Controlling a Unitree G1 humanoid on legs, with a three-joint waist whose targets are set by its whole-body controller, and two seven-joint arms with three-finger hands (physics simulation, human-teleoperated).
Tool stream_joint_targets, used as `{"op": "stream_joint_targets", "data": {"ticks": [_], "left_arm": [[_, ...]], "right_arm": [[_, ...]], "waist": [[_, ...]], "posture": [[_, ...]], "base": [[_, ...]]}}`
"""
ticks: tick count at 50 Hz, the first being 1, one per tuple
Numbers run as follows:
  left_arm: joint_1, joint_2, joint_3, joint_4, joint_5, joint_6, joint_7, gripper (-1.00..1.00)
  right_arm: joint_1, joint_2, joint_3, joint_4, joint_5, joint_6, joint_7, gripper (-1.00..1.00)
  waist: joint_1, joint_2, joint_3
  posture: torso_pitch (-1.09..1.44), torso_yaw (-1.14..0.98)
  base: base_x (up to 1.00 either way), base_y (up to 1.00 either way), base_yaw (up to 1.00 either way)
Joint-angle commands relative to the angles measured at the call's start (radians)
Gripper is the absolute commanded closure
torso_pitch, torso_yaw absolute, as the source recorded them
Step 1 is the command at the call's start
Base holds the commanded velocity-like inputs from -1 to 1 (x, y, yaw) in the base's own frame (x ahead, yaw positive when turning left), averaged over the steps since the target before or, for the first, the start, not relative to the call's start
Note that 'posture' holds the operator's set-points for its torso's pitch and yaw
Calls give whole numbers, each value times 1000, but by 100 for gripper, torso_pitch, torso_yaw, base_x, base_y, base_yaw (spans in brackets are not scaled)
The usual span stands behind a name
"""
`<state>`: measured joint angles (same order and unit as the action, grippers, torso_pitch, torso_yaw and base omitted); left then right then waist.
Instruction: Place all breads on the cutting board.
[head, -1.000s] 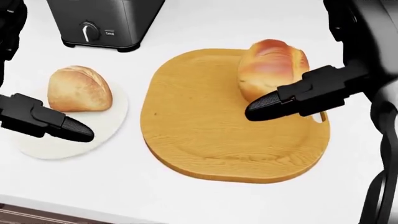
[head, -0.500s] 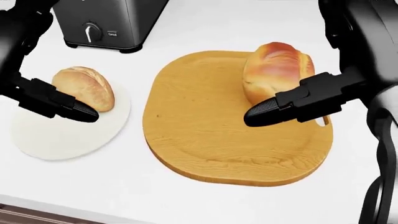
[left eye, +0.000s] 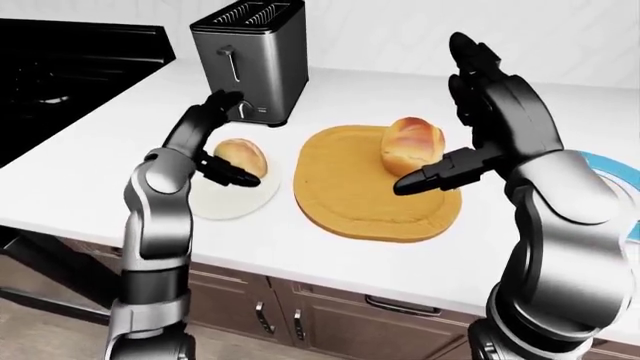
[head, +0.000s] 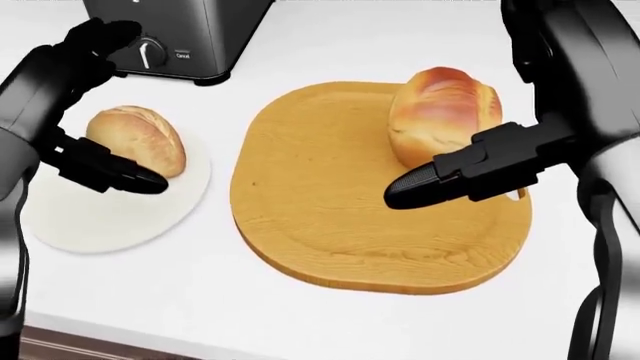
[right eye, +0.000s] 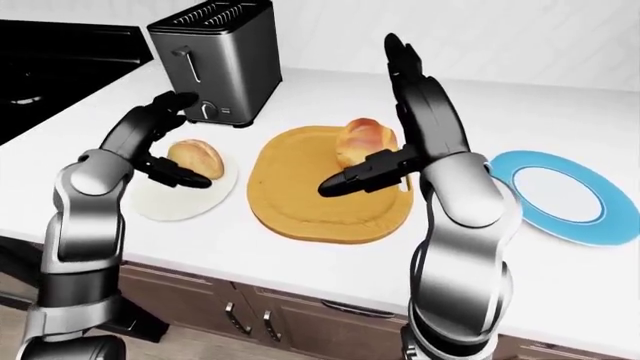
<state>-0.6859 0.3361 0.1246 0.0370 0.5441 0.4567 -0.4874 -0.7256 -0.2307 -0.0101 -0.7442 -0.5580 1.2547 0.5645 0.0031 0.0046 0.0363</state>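
Observation:
A wooden cutting board (head: 340, 225) lies in the middle of the white counter. One golden bread loaf (head: 440, 112) stands on its upper right part. A round bread roll (head: 135, 139) sits on a white plate (head: 95, 221) left of the board. My left hand (head: 118, 105) is open around the roll, with its fingers arched above it and its thumb (head: 125, 178) low beside it. My right hand (right eye: 362, 114) is open and raised over the board's right side. Its thumb (head: 425, 184) points left just below the loaf and does not grip it.
A steel toaster (head: 180, 34) stands above the plate, close to my left fingers. A blue-rimmed plate (right eye: 555, 191) lies right of the board. A black stove (left eye: 60, 75) fills the far left. The counter edge with cabinet drawers (left eye: 300, 315) runs along the bottom.
My left hand has come down and to the right, to the roll, and its fingers now curve over the roll. The right hand has hardly moved. The view has shifted slightly.

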Motion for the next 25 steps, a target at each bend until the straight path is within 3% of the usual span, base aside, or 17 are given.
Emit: {"op": "stream_joint_targets", "data": {"ticks": [1,25], "left_arm": [[-33,12,9,-19,1,-36,20,-65],[-63,9,-10,134,25,-115,48,-53]], "right_arm": [[-24,-7,-8,-20,-8,-26,-6,-100],[-16,1,-10,-13,-11,-40,-9,-100]], "waist": [[0,2,-25],[0,2,-29]], "posture": [[0,0],[0,0]], "base": [[0,0,0],[0,0,0]]}}
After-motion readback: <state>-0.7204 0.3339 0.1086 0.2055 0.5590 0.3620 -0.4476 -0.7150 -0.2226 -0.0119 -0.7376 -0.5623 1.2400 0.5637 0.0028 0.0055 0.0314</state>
